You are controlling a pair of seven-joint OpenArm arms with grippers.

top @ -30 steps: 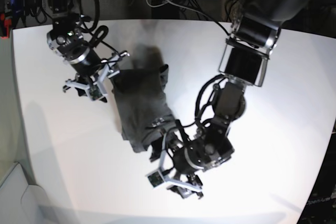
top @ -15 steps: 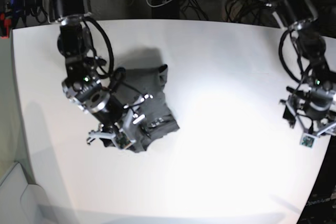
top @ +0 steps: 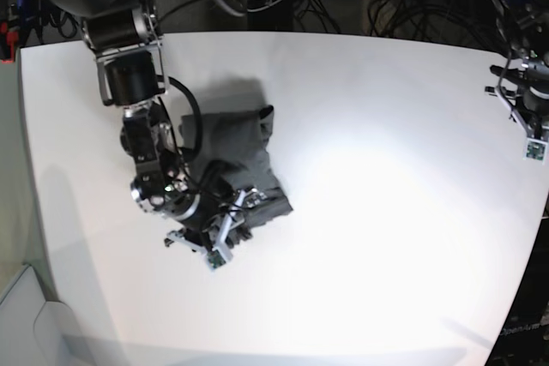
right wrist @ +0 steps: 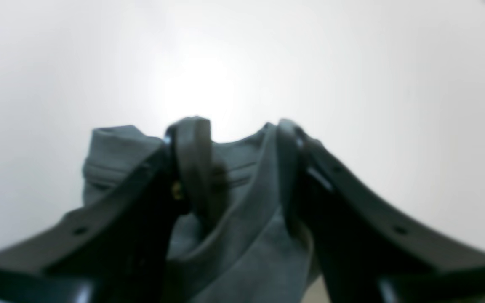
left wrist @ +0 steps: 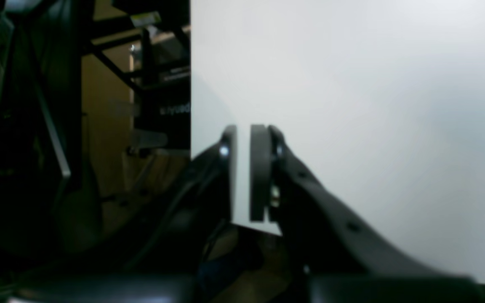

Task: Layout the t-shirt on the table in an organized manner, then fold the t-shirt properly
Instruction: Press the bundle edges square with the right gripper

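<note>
In the left wrist view I see my left gripper (left wrist: 242, 172) with its two pads almost together, only a thin strip of white showing between them and nothing pinched; I read it as closed and empty. It sits over the near edge of the table (left wrist: 352, 84), whose white top fills the right of the frame, with dark room clutter on the left. No cloth shows here, so this arm is well apart from the work

In the right wrist view my right gripper (right wrist: 236, 168) has its jaws parted, with the t-shirt (right wrist: 234, 235) bunched up between them. One dark finger (right wrist: 192, 160) presses against a stitched hem band; the cloth rises in a fold from the bottom of the frame toward the centre. Whether the jaws actually pinch it or only straddle it, I cannot tell. The cloth is charcoal grey, soft and creased, and beyond it there is only bare white tabletop

In the base view the t-shirt (top: 236, 156) lies left of centre as a crumpled heap, its long axis running from upper centre-left down toward lower right. The right gripper (top: 219, 242) is at the heap's lower end, touching it, while the left gripper (top: 525, 117) hangs at the far right edge. I judge the right arm is the one placed to pull that lower edge out flat
</note>
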